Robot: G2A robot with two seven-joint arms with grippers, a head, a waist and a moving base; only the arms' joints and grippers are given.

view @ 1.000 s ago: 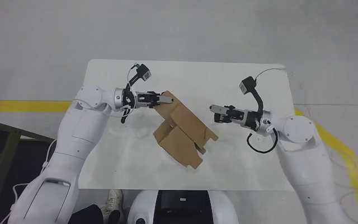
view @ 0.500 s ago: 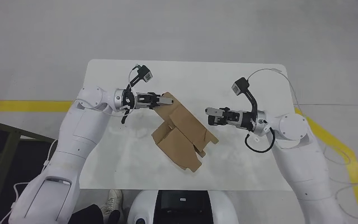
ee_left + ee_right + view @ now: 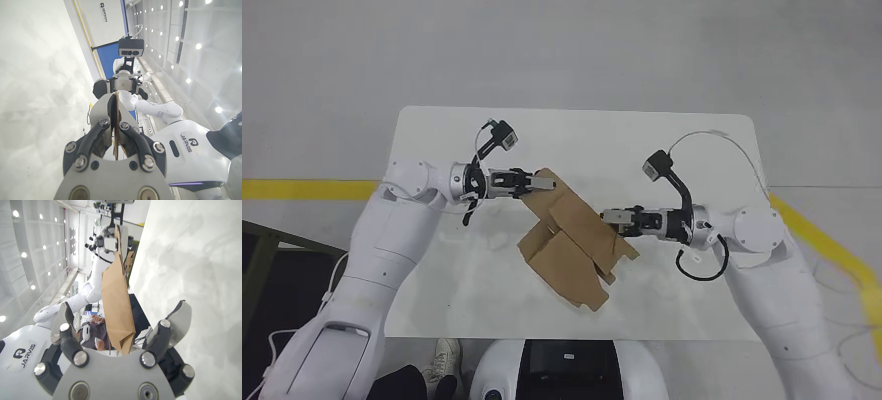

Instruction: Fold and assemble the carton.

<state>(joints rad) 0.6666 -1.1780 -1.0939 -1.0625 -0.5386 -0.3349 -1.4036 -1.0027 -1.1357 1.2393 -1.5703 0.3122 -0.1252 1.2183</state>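
The right gripper [image 3: 610, 216] has slid leftward to the right edge of the carton [image 3: 572, 240], its fingers spread wide on either side of that edge. The left gripper [image 3: 542, 182] pinches the carton's upper-left flap, fingers narrow. The flattened brown carton spans mid-frame over the white surface [image 3: 682, 140]. Around the surface is grey floor [image 3: 562, 50] with a yellow line [image 3: 302, 188].

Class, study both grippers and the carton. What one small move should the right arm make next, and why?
Probably shut the right gripper on the edge of the carton nearest it. Its fingers stand open on either side of that edge, while the left gripper is clamped on the opposite edge. A second hold would likely let both arms begin folding.
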